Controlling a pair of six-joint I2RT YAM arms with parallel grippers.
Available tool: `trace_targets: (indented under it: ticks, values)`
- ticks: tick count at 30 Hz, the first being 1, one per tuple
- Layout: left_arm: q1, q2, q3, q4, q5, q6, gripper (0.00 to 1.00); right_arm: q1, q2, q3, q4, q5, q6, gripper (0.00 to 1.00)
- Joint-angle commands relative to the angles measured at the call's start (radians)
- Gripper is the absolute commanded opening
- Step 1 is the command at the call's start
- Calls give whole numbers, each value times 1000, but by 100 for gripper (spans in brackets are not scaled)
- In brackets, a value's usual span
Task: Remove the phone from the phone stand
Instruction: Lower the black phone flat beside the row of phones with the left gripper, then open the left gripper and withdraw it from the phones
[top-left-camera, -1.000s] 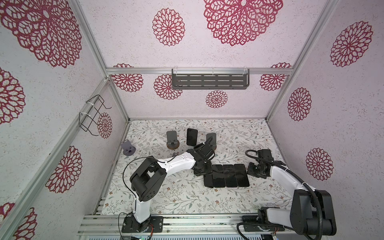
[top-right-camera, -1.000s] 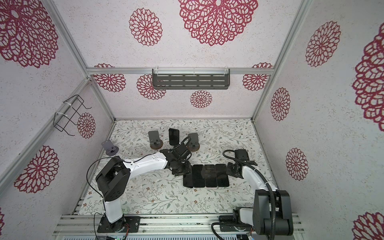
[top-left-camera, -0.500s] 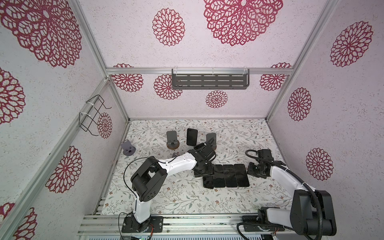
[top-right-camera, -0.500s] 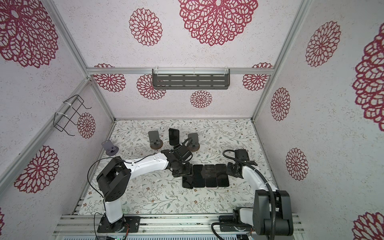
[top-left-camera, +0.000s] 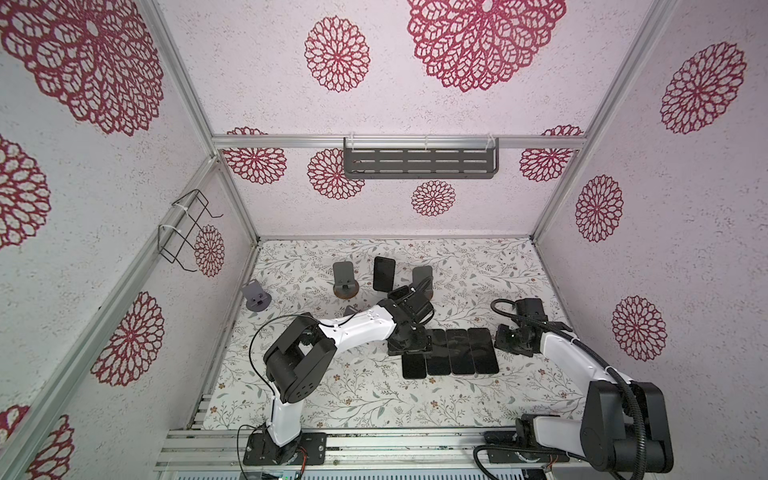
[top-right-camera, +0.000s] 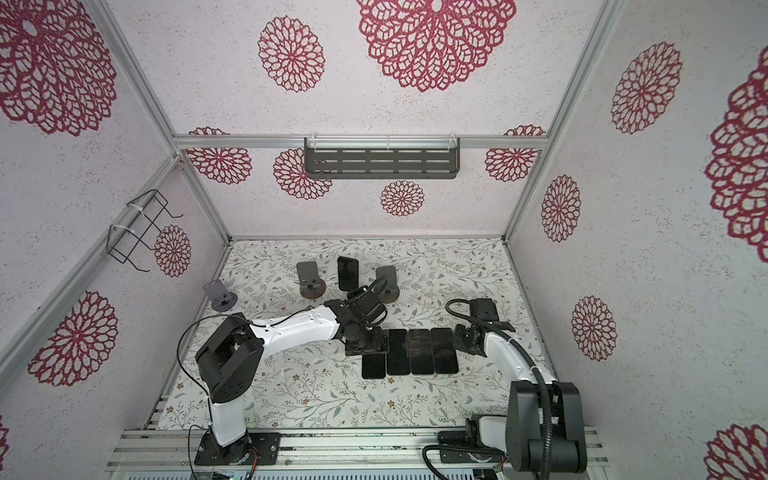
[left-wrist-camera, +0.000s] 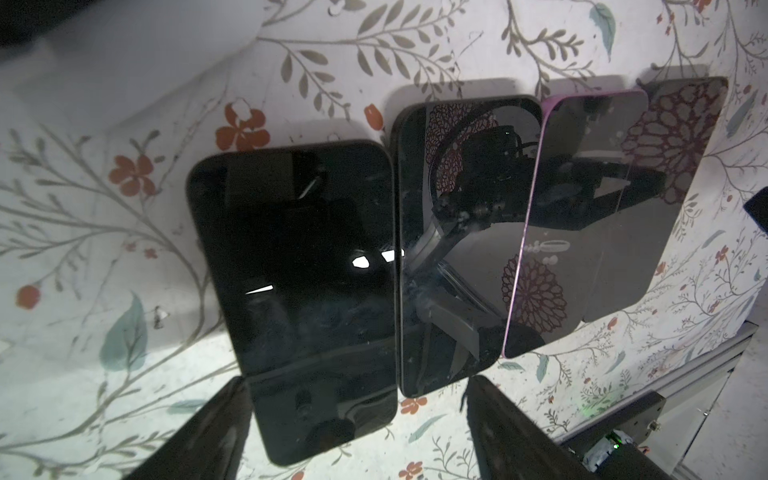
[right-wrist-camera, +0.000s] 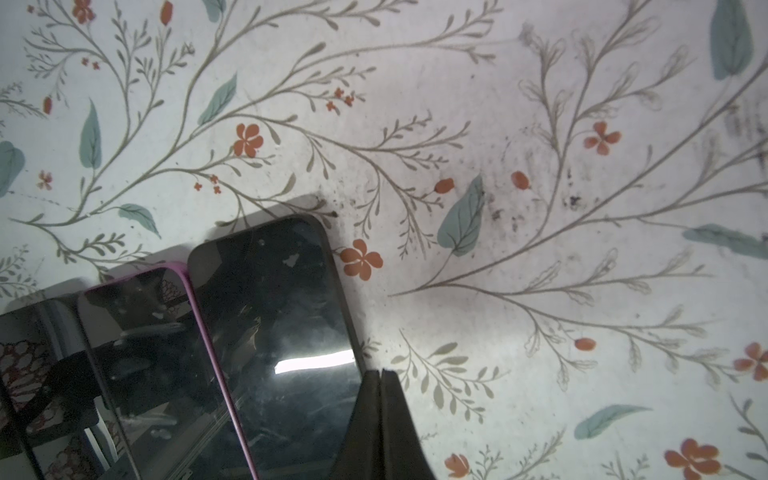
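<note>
Red flower shapes covered the pale walls around you, and the table (top-left-camera: 332, 395) wore a cloth printed with leaves and small orange flowers. Four dark phones lay flat and face up in a row in the middle of that table, packed close side by side.

Your left gripper (top-left-camera: 409, 347) hung over the back end of the black phone (top-left-camera: 414, 366) at the left end of the row. In the left wrist view its two fingers (left-wrist-camera: 199, 436) stood wide apart, one on each side of that phone, and they held nothing. The phone lay flat on the cloth, a bit nearer the front rail than its neighbours. Two places along lay a phone with a purple edge (left-wrist-camera: 582, 216).

Your right gripper (right-wrist-camera: 380, 399) was squeezed tight with nothing in it. Its tip sat just beside the last phone (right-wrist-camera: 274, 332) in the row.

At the back, one more upright phone (top-left-camera: 383, 273) stood on end, and I could not see what propped it. An empty dark phone stand (top-left-camera: 344, 279) with a round brown base stood on one side of it. A second dark stand (top-left-camera: 422, 277), partly hidden by your left arm, stood on the other side. A small grey stand (top-left-camera: 257, 296) sat near the left wall.
</note>
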Motion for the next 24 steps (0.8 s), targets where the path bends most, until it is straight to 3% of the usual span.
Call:
trace_targets:
  ticks: [1, 14, 24]
  values:
    - [-12, 13, 22, 0, -21, -1, 86, 0, -30, -3, -1, 1, 7, 6]
    - [-24, -58, 11, 34, -87, 65, 81, -1, -54, -6, 3, -2, 3, 7]
    - [-34, -302, -107, 198, -251, 197, 79, 0, -135, -3, 16, -57, -15, 12]
